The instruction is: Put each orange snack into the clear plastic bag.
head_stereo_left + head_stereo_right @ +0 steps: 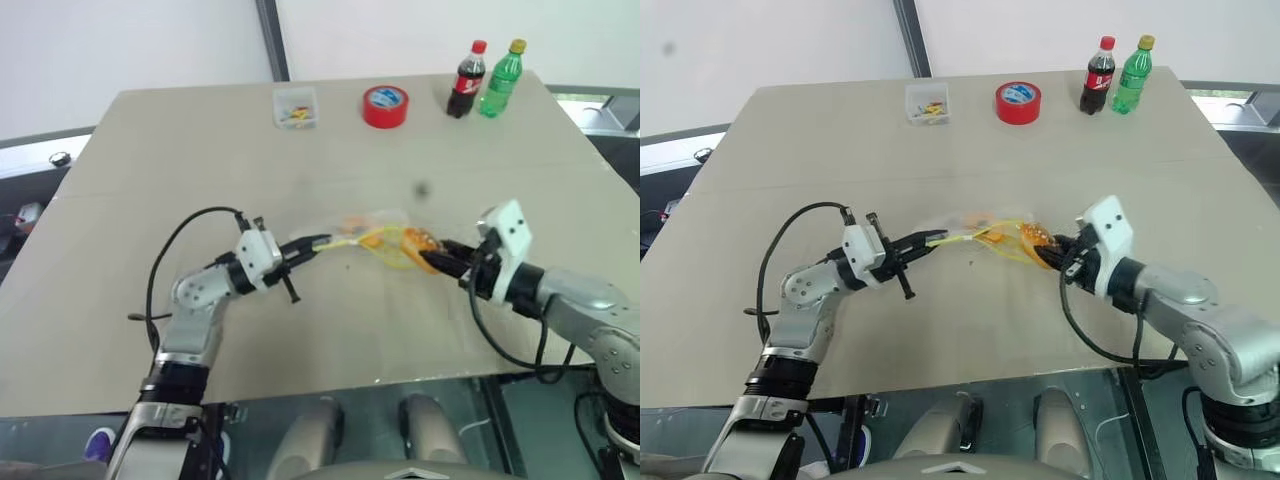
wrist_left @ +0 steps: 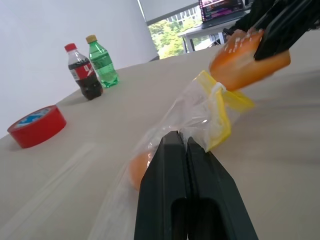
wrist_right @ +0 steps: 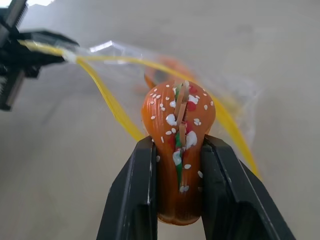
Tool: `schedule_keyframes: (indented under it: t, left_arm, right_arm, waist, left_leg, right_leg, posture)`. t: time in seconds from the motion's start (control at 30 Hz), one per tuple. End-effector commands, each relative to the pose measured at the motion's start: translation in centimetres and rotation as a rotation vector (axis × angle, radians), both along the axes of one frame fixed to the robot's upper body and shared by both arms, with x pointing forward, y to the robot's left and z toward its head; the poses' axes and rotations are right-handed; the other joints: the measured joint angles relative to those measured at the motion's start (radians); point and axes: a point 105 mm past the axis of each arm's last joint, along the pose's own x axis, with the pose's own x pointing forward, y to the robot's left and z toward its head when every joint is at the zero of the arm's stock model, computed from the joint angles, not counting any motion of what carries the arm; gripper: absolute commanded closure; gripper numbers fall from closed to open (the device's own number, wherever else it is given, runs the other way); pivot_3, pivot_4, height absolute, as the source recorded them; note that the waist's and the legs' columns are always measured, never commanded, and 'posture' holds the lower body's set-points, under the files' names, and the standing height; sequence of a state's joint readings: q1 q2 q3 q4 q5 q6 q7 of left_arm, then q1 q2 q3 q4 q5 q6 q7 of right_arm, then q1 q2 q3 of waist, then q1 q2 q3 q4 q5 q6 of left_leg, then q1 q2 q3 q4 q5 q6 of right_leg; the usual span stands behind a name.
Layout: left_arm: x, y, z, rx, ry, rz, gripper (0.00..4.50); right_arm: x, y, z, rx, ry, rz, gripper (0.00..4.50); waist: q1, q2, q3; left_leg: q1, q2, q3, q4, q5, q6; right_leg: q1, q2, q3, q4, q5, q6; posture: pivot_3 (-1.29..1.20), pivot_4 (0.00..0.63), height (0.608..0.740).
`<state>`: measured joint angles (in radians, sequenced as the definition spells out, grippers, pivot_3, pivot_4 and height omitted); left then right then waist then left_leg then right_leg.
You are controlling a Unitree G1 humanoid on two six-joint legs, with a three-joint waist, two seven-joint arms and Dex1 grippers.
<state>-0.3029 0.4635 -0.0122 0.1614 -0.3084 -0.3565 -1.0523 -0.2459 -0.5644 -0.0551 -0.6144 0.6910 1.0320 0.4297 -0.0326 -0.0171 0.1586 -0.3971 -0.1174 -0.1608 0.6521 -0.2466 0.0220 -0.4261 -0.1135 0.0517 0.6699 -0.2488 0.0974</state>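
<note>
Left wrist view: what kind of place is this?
Likely an office or lab test room: a plain table set with props, a tape roll and two soda bottles, with a desk and monitor by a window.

Left tool (image 1: 322,243) pinched closed; right tool (image 3: 178,165) clamped.

far edge L→R: clear box (image 1: 295,107) w/ colourful bits | red tape roll (image 1: 385,106) | cola bottle (image 1: 466,80) touching green bottle (image 1: 501,80)
</note>
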Motion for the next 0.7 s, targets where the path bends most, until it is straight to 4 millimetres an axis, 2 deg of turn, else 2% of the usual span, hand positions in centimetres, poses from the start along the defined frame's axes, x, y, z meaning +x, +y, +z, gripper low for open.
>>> schedule_keyframes:
  t: [0.03,0.2,0.3,0.43,0.57,0.63,0.7]
  left_arm:
    - [-1.0,-0.5,1.1,0.013,-0.058,-0.059,4.50]
    - [-2.1,-1.0,0.4,0.048,-0.042,-0.119,4.50]
    - [-3.1,-1.4,-0.4,0.084,-0.020,-0.174,4.50]
    - [-3.4,-1.4,-0.7,0.099,-0.008,-0.193,4.50]
    - [-3.5,-1.3,-0.8,0.099,-0.004,-0.190,4.50]
    - [-3.5,-1.2,-0.9,0.100,-0.003,-0.188,4.50]
    - [-3.4,-1.1,-0.9,0.094,0.000,-0.181,4.50]
  right_arm:
    - [0.7,0.7,-0.2,-0.016,-0.023,0.018,3.46]
    - [1.8,1.8,-0.8,0.040,0.005,0.006,3.46]
    - [3.7,2.6,-0.9,0.184,0.066,-0.099,3.46]
    - [6.0,2.8,-1.6,0.306,0.139,-0.267,3.46]
    - [7.1,2.3,-1.7,0.369,0.143,-0.370,3.46]
    - [7.2,2.5,-1.2,0.322,0.061,-0.354,3.46]
    - [7.0,3.1,-1.2,0.163,-0.088,-0.292,3.46]
  waist:
    - [0.001,0.000,0.000]
    - [-0.001,0.000,0.000]
    - [-0.007,0.000,0.000]
    - [-0.003,0.000,0.000]
    - [-0.002,0.000,0.000]
    - [-0.005,0.001,0.000]
    - [-0.007,0.001,0.000]
  left_leg:
    - [0.000,0.000,0.000,0.000,0.000,0.000]
    - [0.000,0.000,0.000,0.000,0.000,0.000]
    - [0.000,0.000,0.000,-0.001,0.000,0.000]
    - [0.000,0.000,-0.001,-0.001,0.001,-0.001]
    - [0.000,0.000,-0.001,-0.001,0.001,-0.001]
    - [0.000,0.000,-0.001,-0.001,0.001,-0.002]
    - [0.000,0.000,-0.001,-0.001,0.001,-0.002]
  right_leg:
    - [0.000,0.000,0.000,0.000,0.000,0.000]
    - [0.000,0.000,0.000,-0.001,0.000,0.000]
    - [0.000,0.000,0.000,-0.001,0.000,0.000]
    - [0.000,0.000,0.000,0.000,0.000,0.000]
    - [0.000,0.000,0.000,-0.001,0.000,0.000]
    - [0.000,0.000,0.000,-0.001,0.000,0.000]
    - [0.000,0.000,0.000,-0.001,0.000,0.000]
  posture:
    - [0.00,0.150,0.740]
    - [0.00,0.150,0.740]
    - [0.00,0.150,0.740]
    - [0.00,0.150,0.740]
    - [0.00,0.150,0.740]
    - [0.00,0.150,0.740]
    - [0.00,0.150,0.740]
